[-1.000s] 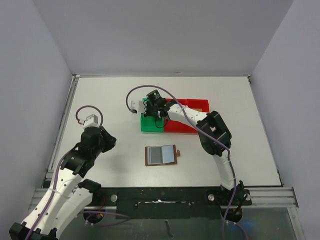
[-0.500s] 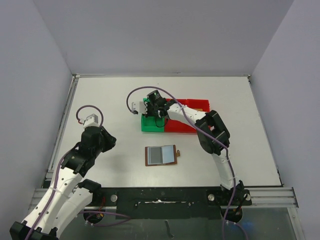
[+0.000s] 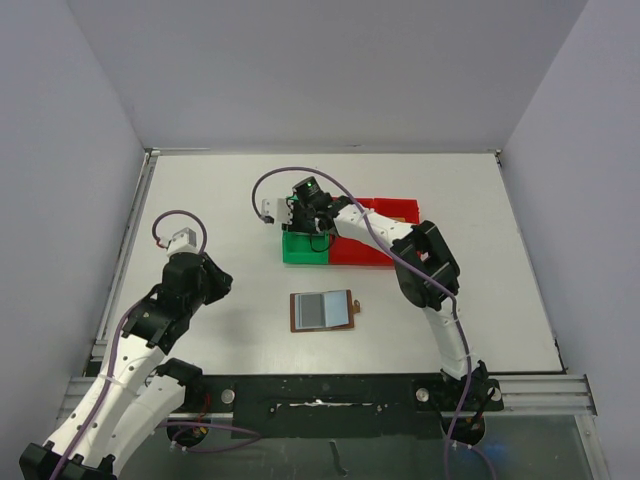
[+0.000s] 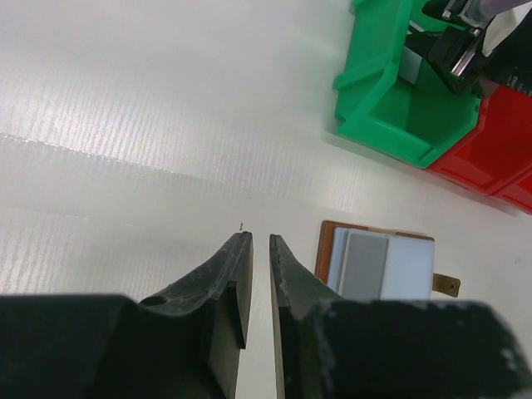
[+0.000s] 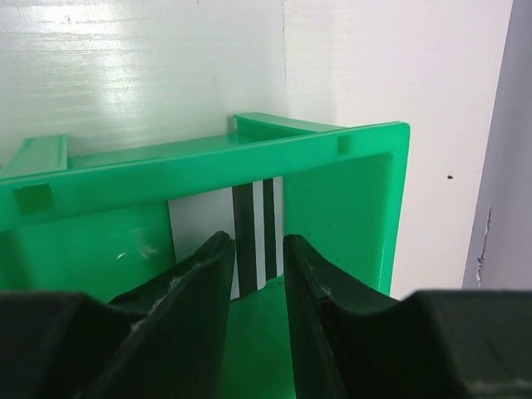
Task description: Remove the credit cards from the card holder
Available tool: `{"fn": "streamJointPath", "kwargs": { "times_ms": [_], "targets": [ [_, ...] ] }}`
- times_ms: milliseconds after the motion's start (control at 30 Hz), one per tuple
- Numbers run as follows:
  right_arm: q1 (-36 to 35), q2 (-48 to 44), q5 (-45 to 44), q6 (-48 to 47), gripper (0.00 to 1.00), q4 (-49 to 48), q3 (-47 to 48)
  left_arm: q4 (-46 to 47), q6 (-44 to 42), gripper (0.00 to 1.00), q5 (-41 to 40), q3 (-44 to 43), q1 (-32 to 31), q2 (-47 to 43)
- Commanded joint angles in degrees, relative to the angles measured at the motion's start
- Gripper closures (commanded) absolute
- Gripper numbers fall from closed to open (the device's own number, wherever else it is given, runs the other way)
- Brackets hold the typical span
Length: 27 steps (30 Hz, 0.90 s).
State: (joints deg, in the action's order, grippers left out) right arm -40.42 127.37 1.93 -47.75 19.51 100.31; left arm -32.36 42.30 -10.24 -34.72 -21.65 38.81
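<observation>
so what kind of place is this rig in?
Probably a lab test cell: plain white table boxed in by blank grey walls, left arm and right arm bolted to a front rail, only props a card holder, green bin and red bin.

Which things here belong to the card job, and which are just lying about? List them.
Job: card holder; grey card in it; striped card in green bin; right claw at that bin.
Lying about: red bin; left claw, empty.
</observation>
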Motion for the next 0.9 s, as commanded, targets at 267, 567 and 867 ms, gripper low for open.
{"fn": "streamJointPath", "kwargs": {
  "times_ms": [267,567,867],
  "targets": [
    [-0.58,-12.68,-0.52,26.00,0.63,-13.87,-2.99,3.27,-0.54,0.86,1.84,-1.12,0.38,0.37],
    [-1.19,-9.42,-7.03,54.72,0.86,0.76,2.54,3.09,-0.71,0.86,2.30,-1.58,0.64,0.97],
    [-3.19,-1.51,-13.33,60.85,0.97,10.01,9.03,2.76,-0.84,0.86,2.51,-1.47,0.81,0.39]
  ]
}}
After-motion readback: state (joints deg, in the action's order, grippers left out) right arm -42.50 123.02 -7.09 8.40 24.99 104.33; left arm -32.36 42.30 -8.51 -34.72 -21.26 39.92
